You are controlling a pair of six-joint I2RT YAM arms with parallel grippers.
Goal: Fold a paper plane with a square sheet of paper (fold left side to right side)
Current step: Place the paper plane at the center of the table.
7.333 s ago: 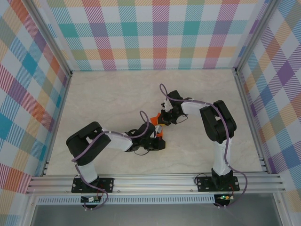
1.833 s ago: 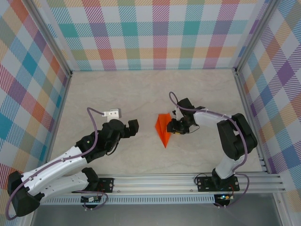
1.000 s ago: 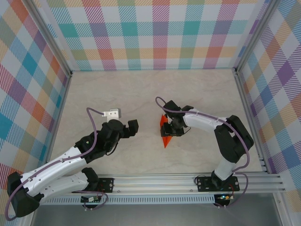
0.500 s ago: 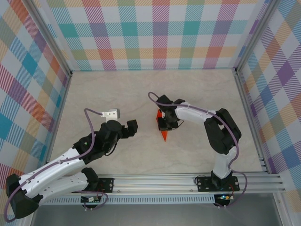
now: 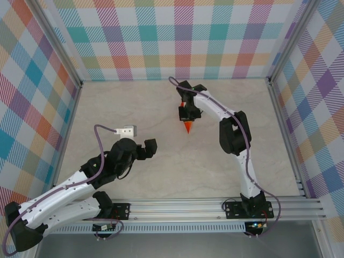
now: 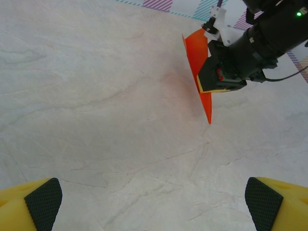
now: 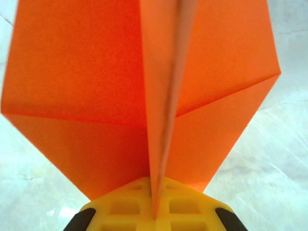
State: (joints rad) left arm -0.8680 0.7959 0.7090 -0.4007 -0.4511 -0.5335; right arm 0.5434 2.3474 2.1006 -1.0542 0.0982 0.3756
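- Top external view is showing the table (image 5: 107,107) lying mostly bare, offering wide open room at centre and left. The back wall (image 5: 161,43) is standing close behind the work at upper centre.
- The right gripper (image 5: 189,112) is pinching the paper plane (image 5: 188,127) there, pressed together on its centre crease.
- Folding is looking finished, the paper already being a creased dart. Probably only setting it down is remaining.
- The left gripper (image 6: 154,204), at lower left, is hanging spread wide and holding nothing.
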